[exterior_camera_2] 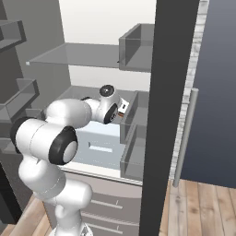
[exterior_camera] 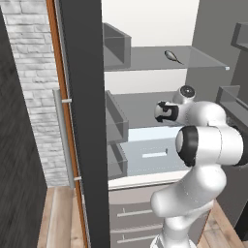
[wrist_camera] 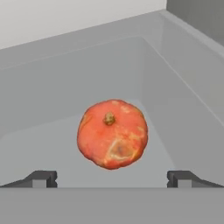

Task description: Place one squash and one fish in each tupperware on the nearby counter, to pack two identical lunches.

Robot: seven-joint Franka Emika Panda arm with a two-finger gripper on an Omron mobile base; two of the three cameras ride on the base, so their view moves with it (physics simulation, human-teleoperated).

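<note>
You are looking into an open fridge (exterior_camera: 145, 145) with grey shelves and door bins. The white arm (exterior_camera: 203, 145) reaches inside at middle-shelf height. In the hand view, the gripper (wrist_camera: 112, 178) is open, its two dark fingertips (wrist_camera: 41, 178) set wide apart. A round orange-red squash (wrist_camera: 112, 133) sits between and just beyond them, stem facing the camera, inside a grey bin (wrist_camera: 175, 87) with low walls. On the glass shelf above, a small dark fish (exterior_camera: 173, 56) lies by itself.
</note>
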